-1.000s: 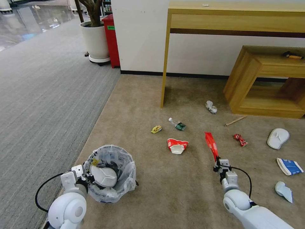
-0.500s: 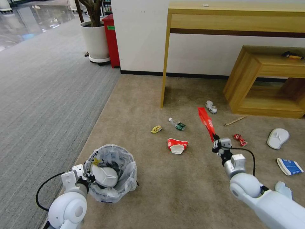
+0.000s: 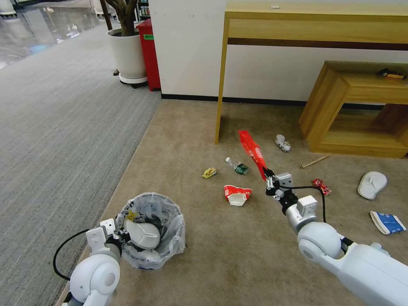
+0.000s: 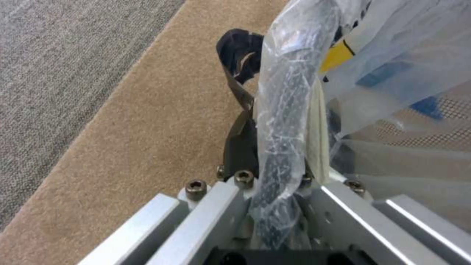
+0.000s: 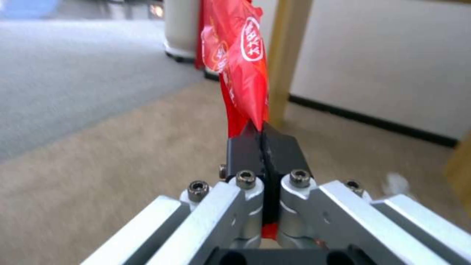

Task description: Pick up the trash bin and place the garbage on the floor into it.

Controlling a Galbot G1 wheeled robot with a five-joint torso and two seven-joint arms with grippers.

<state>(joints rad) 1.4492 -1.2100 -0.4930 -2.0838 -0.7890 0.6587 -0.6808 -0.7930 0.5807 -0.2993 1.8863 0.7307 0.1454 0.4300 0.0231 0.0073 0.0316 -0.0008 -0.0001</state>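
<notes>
Red wrapper (image 3: 252, 149) clamped by its lower end in the right gripper (image 3: 268, 175), raised above the beige floor (image 3: 221, 246) among the remaining litter. Left gripper (image 3: 121, 233) closed on the bagged rim of the bin (image 3: 170, 221), at the carpet's left edge; a white slipper (image 3: 142, 234) lies inside. Crushed cup (image 3: 236, 195) between bin and right gripper.

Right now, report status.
Left gripper shut on bin rim. Right gripper shut on red wrapper, aloft. Cup lies between.
</notes>
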